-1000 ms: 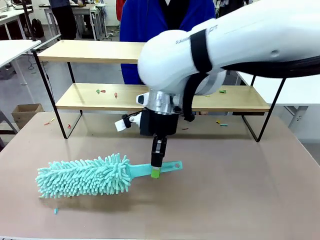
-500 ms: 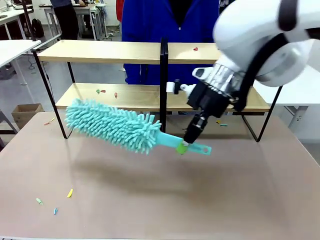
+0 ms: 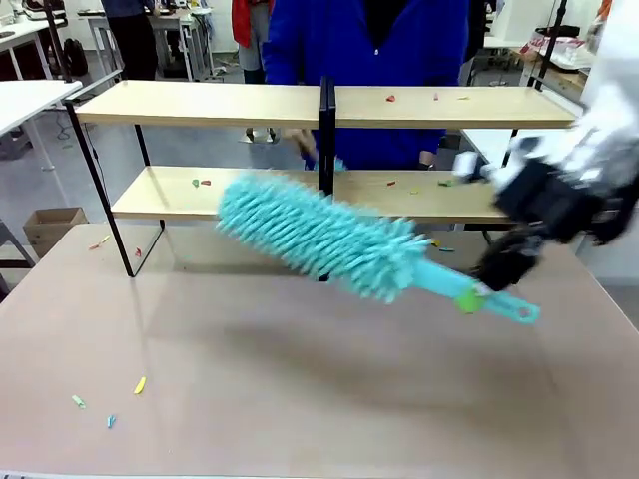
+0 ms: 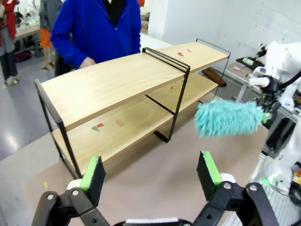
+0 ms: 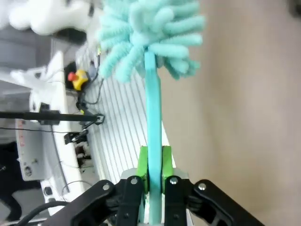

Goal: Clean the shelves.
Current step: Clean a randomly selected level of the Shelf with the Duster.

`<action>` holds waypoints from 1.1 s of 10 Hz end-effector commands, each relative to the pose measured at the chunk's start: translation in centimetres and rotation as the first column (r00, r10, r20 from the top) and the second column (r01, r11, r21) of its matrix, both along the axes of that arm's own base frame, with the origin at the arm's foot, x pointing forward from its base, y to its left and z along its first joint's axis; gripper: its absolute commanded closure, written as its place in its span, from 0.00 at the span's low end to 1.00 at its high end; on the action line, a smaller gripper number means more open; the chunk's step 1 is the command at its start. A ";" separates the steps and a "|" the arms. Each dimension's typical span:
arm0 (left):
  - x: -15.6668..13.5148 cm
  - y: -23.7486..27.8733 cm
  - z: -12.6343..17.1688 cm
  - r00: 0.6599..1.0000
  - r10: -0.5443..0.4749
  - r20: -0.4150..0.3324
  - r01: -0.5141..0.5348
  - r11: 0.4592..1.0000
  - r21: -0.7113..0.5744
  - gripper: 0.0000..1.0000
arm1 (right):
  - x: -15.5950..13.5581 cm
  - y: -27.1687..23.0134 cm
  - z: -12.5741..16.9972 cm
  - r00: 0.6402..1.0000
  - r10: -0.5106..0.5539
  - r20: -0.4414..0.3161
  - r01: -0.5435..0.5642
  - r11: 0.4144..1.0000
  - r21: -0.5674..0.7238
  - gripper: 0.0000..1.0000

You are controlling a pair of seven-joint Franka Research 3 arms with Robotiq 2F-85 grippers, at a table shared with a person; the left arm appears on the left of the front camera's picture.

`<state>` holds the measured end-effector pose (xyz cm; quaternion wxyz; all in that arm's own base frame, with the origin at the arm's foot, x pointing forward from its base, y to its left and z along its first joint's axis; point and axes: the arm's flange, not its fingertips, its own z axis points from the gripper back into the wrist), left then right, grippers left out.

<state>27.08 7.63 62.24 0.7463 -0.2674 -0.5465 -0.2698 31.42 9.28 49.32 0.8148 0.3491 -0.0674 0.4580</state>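
shelves (image 3: pixel 200 103) of pale wood carry small coloured scraps (image 3: pixel 203 183); right gripper (image 3: pixel 469 297) clamps the teal duster (image 3: pixel 319 235) handle.

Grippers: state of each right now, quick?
left gripper: open, holding nothing.
right gripper: shut on the handle of the duster.

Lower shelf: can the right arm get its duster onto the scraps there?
Probably yes: the right hand grips the duster by its handle, head level with the open front of the lower shelf; only the centre post might snag.
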 end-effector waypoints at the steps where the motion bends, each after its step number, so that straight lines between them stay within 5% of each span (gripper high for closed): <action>1: 0.0 -0.1 0.0 1.000 -0.007 -0.002 0.007 1.000 -0.005 0.00 | -3.6 -6.0 6.8 0.977 -0.173 0.127 0.178 0.984 -0.030 0.87; 3: 0.0 -0.1 0.0 1.000 -0.007 -0.002 0.007 1.000 -0.005 0.00 | -5.4 -10.2 11.6 0.949 -0.216 0.229 0.224 0.974 -0.009 0.87; 6: 0.0 -0.1 0.0 1.000 -0.007 -0.002 0.007 1.000 -0.005 0.00 | -12.0 -17.9 18.1 0.906 -0.240 0.350 0.217 0.971 0.102 0.87; 8: 0.0 -0.1 0.0 1.000 -0.007 -0.002 0.007 1.000 -0.005 0.00 | -15.2 -23.1 19.0 0.854 -0.345 0.389 0.335 0.937 0.097 0.87; 10: 0.0 -0.1 0.0 1.000 -0.007 -0.002 0.007 1.000 -0.005 0.00 | -15.2 -24.8 16.3 0.826 -0.475 0.304 0.460 0.879 0.127 0.87; 11: 0.0 -0.1 0.0 1.000 -0.007 -0.002 0.007 1.000 -0.005 0.00 | -16.3 -24.0 19.2 0.847 -0.371 0.380 0.354 0.928 0.116 0.87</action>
